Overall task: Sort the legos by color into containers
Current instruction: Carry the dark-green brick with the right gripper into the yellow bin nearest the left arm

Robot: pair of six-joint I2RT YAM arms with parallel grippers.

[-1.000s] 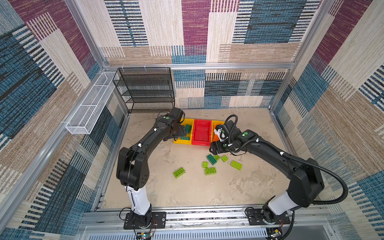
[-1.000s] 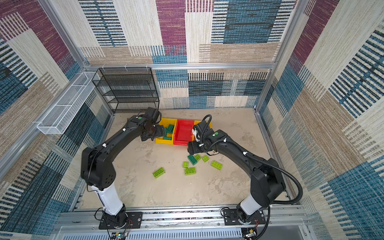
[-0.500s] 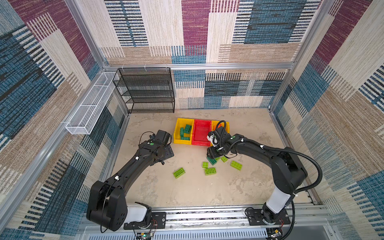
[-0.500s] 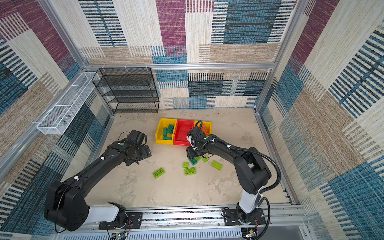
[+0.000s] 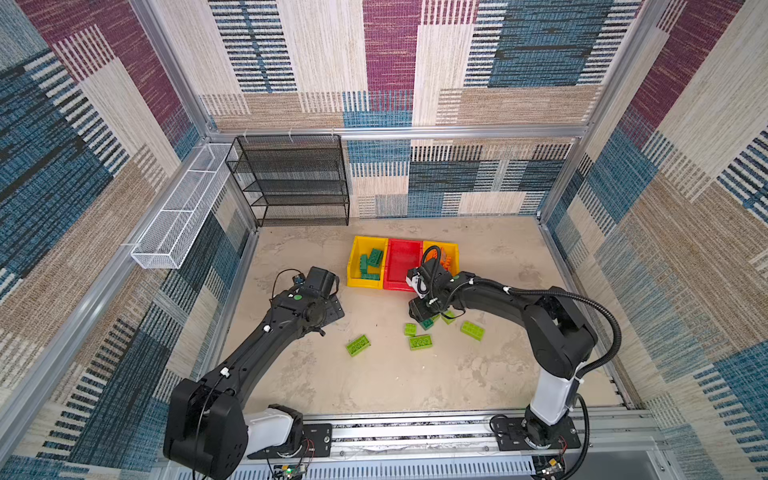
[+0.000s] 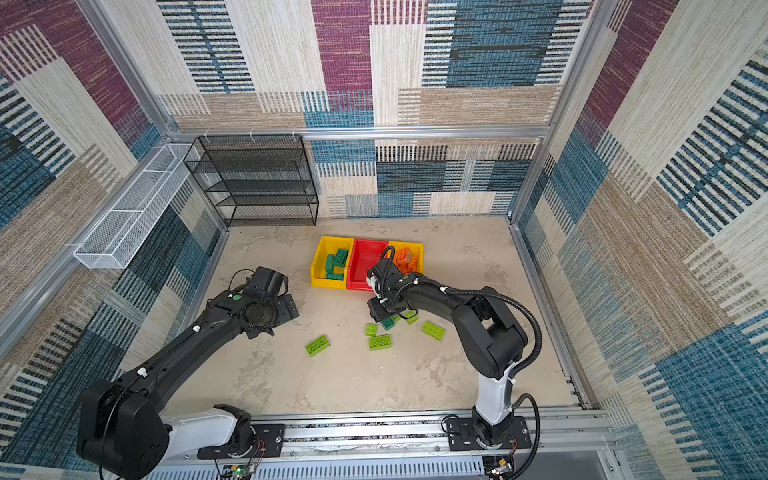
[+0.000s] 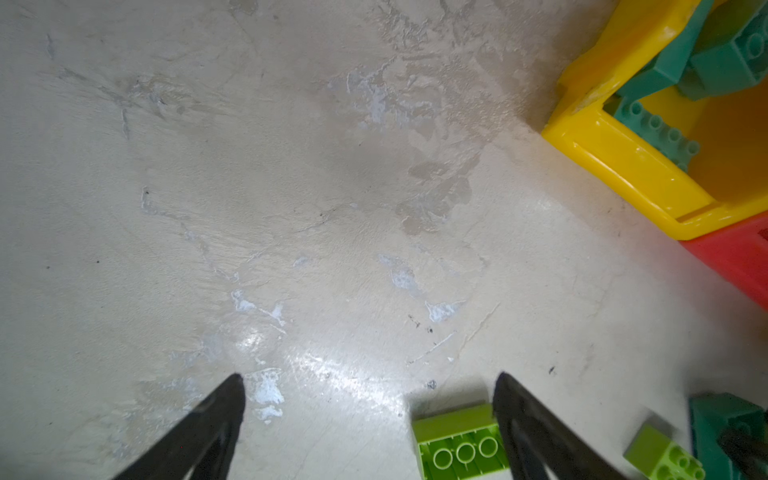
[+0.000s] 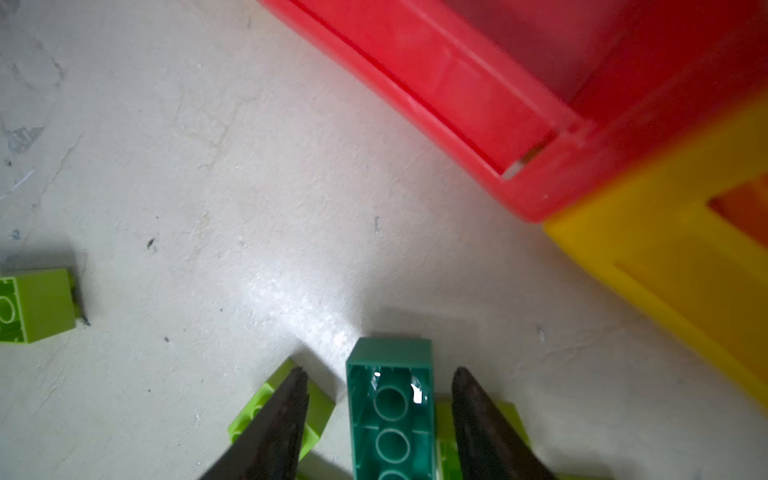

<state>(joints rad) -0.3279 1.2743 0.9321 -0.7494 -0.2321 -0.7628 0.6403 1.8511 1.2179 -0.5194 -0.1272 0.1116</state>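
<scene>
The right tool (image 8: 377,370) is down at the counter (image 5: 374,386). Its two fingers stand partly apart, one on each side of a dark green brick (image 8: 390,415) that lies with its hollow side up. A narrow gap shows between each finger and the brick, so the tool has hold of nothing. In both top views this brick sits in a small cluster just in front of the bins, with small lime pieces (image 5: 448,318) close against it.

The left tool (image 7: 369,376) is spread wide and holds nothing. It hangs over bare counter to the left of the bins. In the left wrist view a lime brick (image 7: 457,444), hollow side up, lies partly behind one finger.

Three bins stand side by side and touching toward the back of the counter. The left yellow bin (image 5: 352,262) holds a heap of dark green bricks (image 5: 370,262). The red bin (image 5: 401,257) is in the middle. The right yellow bin (image 5: 455,255) holds orange bricks (image 5: 442,255), partly hidden by the right arm.

More lime bricks lie loose on the counter: one (image 5: 420,341) in front of the cluster and one (image 5: 472,331) to its right. Another lies well to the left.

A black wire rack (image 5: 291,178) stands against the back wall, and a white wire basket (image 5: 183,208) hangs on the left wall.
</scene>
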